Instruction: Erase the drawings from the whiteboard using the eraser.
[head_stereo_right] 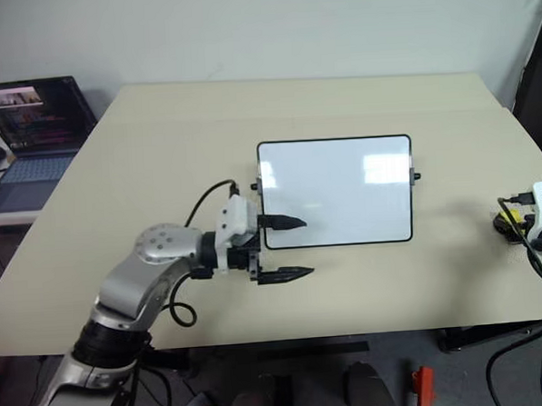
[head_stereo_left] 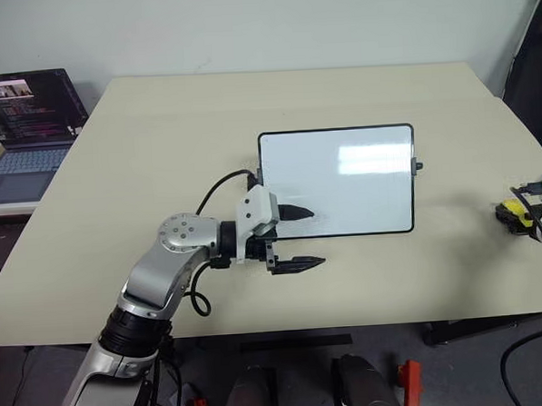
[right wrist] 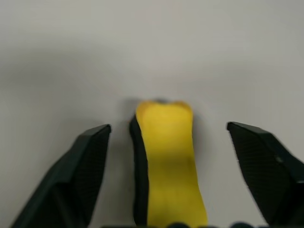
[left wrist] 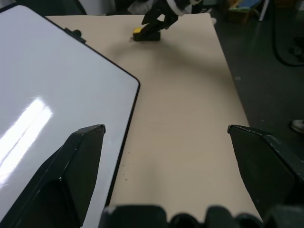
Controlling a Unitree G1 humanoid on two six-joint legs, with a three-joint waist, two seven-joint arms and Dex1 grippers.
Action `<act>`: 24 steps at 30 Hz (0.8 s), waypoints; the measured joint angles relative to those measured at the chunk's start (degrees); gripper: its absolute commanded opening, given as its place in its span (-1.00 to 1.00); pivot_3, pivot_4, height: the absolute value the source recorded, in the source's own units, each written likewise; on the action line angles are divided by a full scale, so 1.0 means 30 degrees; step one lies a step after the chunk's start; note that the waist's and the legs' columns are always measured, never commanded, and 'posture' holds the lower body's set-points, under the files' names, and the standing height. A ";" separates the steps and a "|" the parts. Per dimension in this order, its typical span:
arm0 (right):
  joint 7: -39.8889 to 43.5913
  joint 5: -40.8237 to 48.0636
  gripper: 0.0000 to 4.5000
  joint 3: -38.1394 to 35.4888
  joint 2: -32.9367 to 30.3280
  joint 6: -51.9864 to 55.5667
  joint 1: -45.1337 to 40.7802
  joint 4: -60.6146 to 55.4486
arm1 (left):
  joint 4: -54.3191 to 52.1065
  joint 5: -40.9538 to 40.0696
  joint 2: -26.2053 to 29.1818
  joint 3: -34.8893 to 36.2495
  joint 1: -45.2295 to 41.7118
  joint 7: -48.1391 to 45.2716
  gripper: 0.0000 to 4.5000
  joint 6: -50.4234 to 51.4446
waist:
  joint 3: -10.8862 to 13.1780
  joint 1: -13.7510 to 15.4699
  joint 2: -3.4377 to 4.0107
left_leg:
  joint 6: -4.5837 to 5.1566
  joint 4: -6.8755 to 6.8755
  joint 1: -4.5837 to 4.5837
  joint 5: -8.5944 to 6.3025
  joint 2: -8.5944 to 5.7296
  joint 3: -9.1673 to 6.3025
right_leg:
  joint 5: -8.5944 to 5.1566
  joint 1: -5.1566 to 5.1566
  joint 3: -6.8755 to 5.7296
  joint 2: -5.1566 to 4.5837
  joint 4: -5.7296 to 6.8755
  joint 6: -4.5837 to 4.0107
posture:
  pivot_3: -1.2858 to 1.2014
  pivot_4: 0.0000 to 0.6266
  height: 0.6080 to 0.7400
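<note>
Right gripper [right wrist: 166, 175] stands wide open astride the eraser [right wrist: 166, 161], unheld; left gripper [head_stereo_left: 296, 238], open and empty, straddles the whiteboard [head_stereo_left: 343, 186] corner, likely to steady it.

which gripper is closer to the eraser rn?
Right. The right gripper stands open with the yellow eraser between its fingers. The left gripper is open at the whiteboard's near corner, far across the table.

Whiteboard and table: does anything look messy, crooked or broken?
Nothing stands out. The whiteboard is propped up and wiped clean, and the eraser rests on the table between the fingers of the open right claw.
</note>
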 measured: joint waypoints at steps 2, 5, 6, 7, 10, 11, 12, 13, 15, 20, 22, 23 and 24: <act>0.0202 0.0458 0.98 -0.0603 -0.0001 -0.0696 -0.0003 -0.1054 | 0.0598 -0.0055 -0.0028 0.0967 0.0176 0.0711 1.00 -0.0073 | 0.0007 -0.0010 0.0014 | 0.0000 0.0003 0.0001 0.0000 0.0001 -0.0006 | 0.0000 0.0000 -0.0006 0.0000 0.0009 0.0001 | 0.03 -0.52 1.00; 0.0140 0.1123 0.98 -0.1547 0.0400 -0.2252 -0.0044 -0.2795 | 0.1842 0.0130 -0.0300 0.2701 0.0238 0.2324 1.00 -0.1034 | 0.0003 0.0005 0.0005 | -0.0001 0.0009 0.0004 0.0000 0.0005 -0.0014 | 0.0001 0.0008 -0.0014 0.0000 0.0007 0.0001 | 0.03 -0.52 1.00; -0.0135 0.1186 0.98 -0.1703 0.1092 -0.3316 -0.0028 -0.3301 | 0.2655 0.0483 -0.0547 0.3373 0.0185 0.3295 1.00 -0.1585 | -0.0013 -0.0007 -0.0020 | 0.0000 0.0009 0.0025 0.0000 0.0015 -0.0012 | 0.0002 0.0020 -0.0014 0.0006 0.0011 -0.0001 | 0.03 -0.52 1.00; -0.0263 0.1193 0.98 -0.1639 0.1693 -0.4043 0.0018 -0.3585 | 0.3350 0.0812 -0.0721 0.3887 0.0115 0.4057 1.00 -0.1913 | -0.0017 -0.0038 -0.0030 | -0.0001 0.0009 0.0032 0.0000 0.0021 -0.0016 | 0.0005 0.0031 -0.0017 0.0012 0.0010 -0.0005 | 0.03 -0.52 1.00; -0.0537 0.1194 0.98 -0.1175 0.4023 -0.6375 0.0384 -0.3256 | 0.6232 0.2571 -0.1197 0.4798 -0.0134 0.7079 1.00 -0.3955 | -0.0017 -0.0013 -0.0033 | -0.0004 0.0015 0.0028 0.0003 0.0007 -0.0016 | 0.0016 0.0035 -0.0014 0.0004 0.0011 0.0002 | 0.03 -0.52 1.00; -0.0559 0.1244 0.98 -0.1152 0.4665 -0.6887 0.0429 -0.2753 | 0.7104 0.3121 -0.1354 0.4809 -0.0245 0.7808 1.00 -0.4528 | -0.0017 0.0029 -0.0032 | -0.0007 0.0015 0.0022 0.0004 -0.0004 -0.0013 | 0.0026 0.0031 -0.0011 -0.0008 0.0014 0.0012 | 0.03 -0.52 1.00; -0.0672 0.1282 0.98 -0.1168 0.5135 -0.7662 0.0421 -0.1801 | 0.8172 0.3849 -0.1813 0.4763 -0.0534 0.8758 1.00 -0.5199 | -0.0019 0.0106 -0.0029 | -0.0007 0.0015 0.0028 0.0004 -0.0016 -0.0005 | 0.0039 0.0033 -0.0005 -0.0020 0.0009 0.0026 | 0.03 -0.52 1.00; -0.0788 0.1289 0.98 -0.1167 0.5493 -0.8210 0.0416 -0.1001 | 0.8938 0.4411 -0.2155 0.4643 -0.0656 0.9481 1.00 -0.5712 | -0.0019 0.0245 -0.0030 | -0.0007 0.0015 0.0013 0.0004 -0.0018 -0.0007 | 0.0053 0.0029 -0.0009 -0.0022 -0.0007 0.0032 | 0.03 -0.52 1.00; -0.1033 0.1188 0.98 -0.1160 0.5869 -0.9392 0.0414 0.0563 | 1.0460 0.5322 -0.2852 0.4421 -0.0688 1.0660 1.00 -0.6626 | -0.0019 0.0416 -0.0029 | -0.0008 0.0014 -0.0001 0.0004 -0.0039 -0.0006 | 0.0062 0.0023 -0.0012 -0.0049 -0.0016 0.0040 | 0.03 -0.52 1.00; -0.1079 0.1164 0.98 -0.1164 0.6044 -1.1021 0.0723 0.1243 | 1.3102 0.6146 -0.4080 0.4349 -0.0708 1.2307 1.00 -0.8703 | -0.0019 0.0340 -0.0030 | -0.0010 0.0013 -0.0039 0.0005 -0.0024 -0.0007 | 0.0071 -0.0026 -0.0014 -0.0039 -0.0014 0.0048 | 0.03 -0.52 1.00; -0.1155 0.1237 0.98 -0.1169 0.6308 -1.1154 0.0930 0.0941 | 1.4141 0.6473 -0.4232 0.4325 -0.0731 1.2822 1.00 -0.9553 | -0.0019 0.0261 -0.0029 | -0.0010 0.0011 -0.0010 0.0006 -0.0015 -0.0007 | 0.0079 -0.0014 -0.0009 -0.0024 0.0003 0.0034 | 0.03 -0.52 1.00; -0.1315 0.1323 0.98 -0.1185 0.6506 -1.1151 0.1144 0.0656 | 1.4572 0.6625 -0.4341 0.4314 -0.0730 1.3058 1.00 -0.9921 | -0.0019 0.0219 -0.0029 | -0.0010 0.0008 -0.0004 0.0006 -0.0010 -0.0007 | 0.0083 -0.0013 -0.0008 -0.0019 0.0012 0.0027 | 0.03 -0.52 1.00; -0.1426 0.1357 0.98 -0.1181 0.6764 -1.1130 0.1316 0.0367 | 1.4934 0.6708 -0.4446 0.4313 -0.0735 1.3230 1.00 -1.0202 | -0.0020 0.0192 -0.0029 | -0.0011 0.0009 0.0005 0.0006 -0.0007 -0.0006 | 0.0088 -0.0011 -0.0006 -0.0015 0.0018 0.0020 | 0.03 -0.52 1.00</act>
